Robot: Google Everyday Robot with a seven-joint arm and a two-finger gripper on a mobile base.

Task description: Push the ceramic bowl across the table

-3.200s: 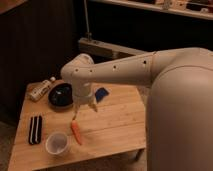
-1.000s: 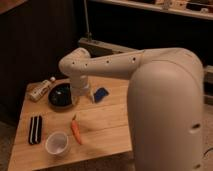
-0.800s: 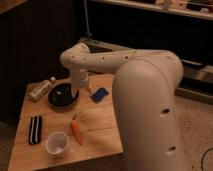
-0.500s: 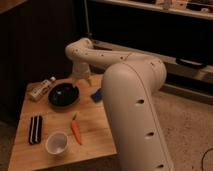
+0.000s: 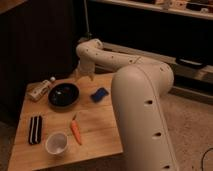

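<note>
One table (image 5: 97, 120) of light wooden planks carried one each of bowl (image 5: 63, 95), white cup (image 5: 56, 144), carrot (image 5: 75, 132), blue pad (image 5: 99, 94), bottle (image 5: 40, 91) and dark striped case (image 5: 35, 129). The bowl was round, shallow and glossy black. It stood mouth-up with no long axis, toward the table's 11 o'clock. One gripper (image 5: 82, 76) hung near the bowl's 1 o'clock; it was part open.
</note>
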